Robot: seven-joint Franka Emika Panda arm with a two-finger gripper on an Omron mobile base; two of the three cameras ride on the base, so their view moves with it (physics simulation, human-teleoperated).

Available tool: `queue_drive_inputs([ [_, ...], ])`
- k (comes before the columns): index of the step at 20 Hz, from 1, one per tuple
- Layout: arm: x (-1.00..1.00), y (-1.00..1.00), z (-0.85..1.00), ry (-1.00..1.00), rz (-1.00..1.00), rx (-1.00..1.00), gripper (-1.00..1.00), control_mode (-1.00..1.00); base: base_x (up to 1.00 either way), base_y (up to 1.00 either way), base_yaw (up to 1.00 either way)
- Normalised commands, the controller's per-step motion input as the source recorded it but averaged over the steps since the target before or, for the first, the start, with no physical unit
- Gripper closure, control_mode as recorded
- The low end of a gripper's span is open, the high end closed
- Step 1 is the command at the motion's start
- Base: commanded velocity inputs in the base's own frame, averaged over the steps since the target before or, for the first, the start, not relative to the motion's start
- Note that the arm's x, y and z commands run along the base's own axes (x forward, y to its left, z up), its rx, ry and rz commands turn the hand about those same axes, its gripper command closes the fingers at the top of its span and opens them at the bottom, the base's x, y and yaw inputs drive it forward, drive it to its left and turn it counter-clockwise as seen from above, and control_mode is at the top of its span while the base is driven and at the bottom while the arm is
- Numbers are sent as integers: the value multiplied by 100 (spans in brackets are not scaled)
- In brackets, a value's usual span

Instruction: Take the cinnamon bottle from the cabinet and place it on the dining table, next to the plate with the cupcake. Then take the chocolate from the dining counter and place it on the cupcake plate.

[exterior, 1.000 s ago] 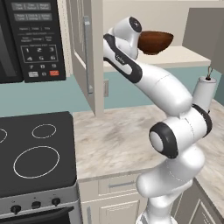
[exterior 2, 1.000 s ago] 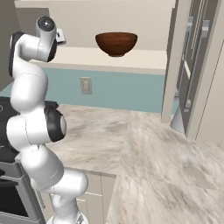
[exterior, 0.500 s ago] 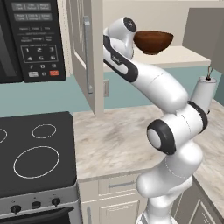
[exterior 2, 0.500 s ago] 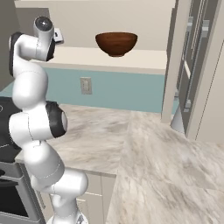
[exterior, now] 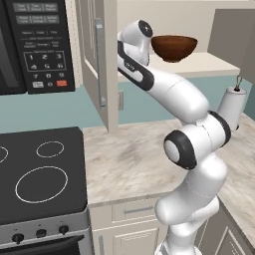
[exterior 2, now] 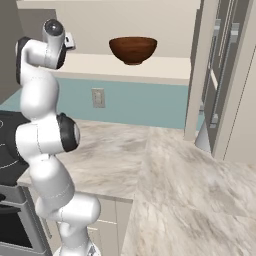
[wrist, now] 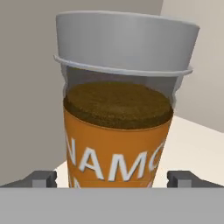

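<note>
The cinnamon bottle (wrist: pixel 117 131) stands very close in the hand view: an orange label with white letters, brown powder behind clear plastic, and a grey cap. It rests on a pale cabinet shelf (wrist: pixel 197 148). My gripper (wrist: pixel 113 179) is open, one dark fingertip on each side of the bottle's lower body, with small gaps to the label. In the left base view my arm (exterior: pixel 164 89) reaches up behind the open cabinet door (exterior: pixel 102 64). The plate, cupcake and chocolate are out of view.
A brown bowl (exterior: pixel 174 47) (exterior 2: pixel 132 49) sits on the ledge right of the cabinet. A microwave (exterior: pixel 35 45) hangs over the black stove (exterior: pixel 40 174). A marble counter (exterior 2: pixel 165 170) runs below, and a tall cabinet (exterior 2: pixel 225 75) stands at its right end.
The arm's upper links have shifted slightly left, further toward the cabinet. The jaws have stayed open.
</note>
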Motion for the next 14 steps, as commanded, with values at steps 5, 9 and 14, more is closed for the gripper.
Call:
queue_drive_inputs([
  [5, 17, 0, -6, 0, 0, 0, 100, -100, 0, 0, 0],
  [9, -4, 0, 0, 0, 0, 2, 100, -100, 0, 0, 0],
  [14, -37, -8, 0, -1, 0, 1, 100, -100, 0, 0, 0],
])
